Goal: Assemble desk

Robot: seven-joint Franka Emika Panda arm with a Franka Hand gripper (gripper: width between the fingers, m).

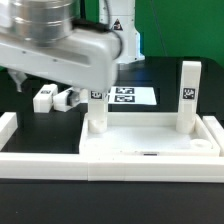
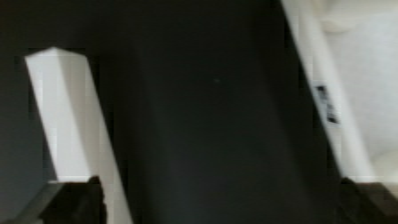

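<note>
Exterior view: the arm (image 1: pixel 60 50) hangs over the table's far side. The desk top (image 1: pixel 150 150) lies below it, nearer the camera, with two upright legs (image 1: pixel 188 95) standing on it. Two loose legs (image 1: pixel 55 99) lie beneath the arm. Wrist view: the gripper (image 2: pixel 214 205) is spread wide, pinching nothing. A white leg (image 2: pixel 63 130) lies beside one finger and a tagged white part (image 2: pixel 329 90) beside the other.

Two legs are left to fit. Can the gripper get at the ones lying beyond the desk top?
Probably yes. The loose legs lie on open table with nothing on top, apart from the standing legs, and the gripper looks open.
</note>
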